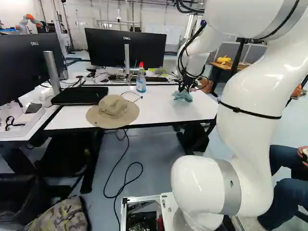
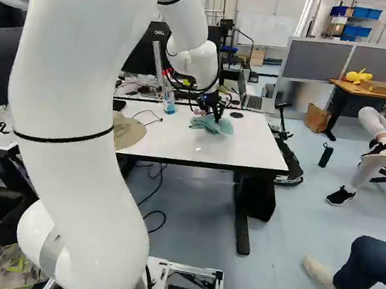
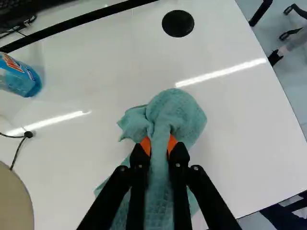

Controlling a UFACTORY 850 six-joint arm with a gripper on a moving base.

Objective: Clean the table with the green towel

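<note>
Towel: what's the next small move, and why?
Probably a short sweep of the towel away from the bottle: the tool grips it, it rests on the table, and bottle and hat both stand on the other side.

And there's "DELL" on the monitor [image 1: 21,72] at the left of the left base view, "DELL" again on the black monitor [image 1: 103,50] beside it! The blue bottle [image 3: 24,84]? Its label [image 3: 13,63] seems lettered, too blurred to read.
</note>
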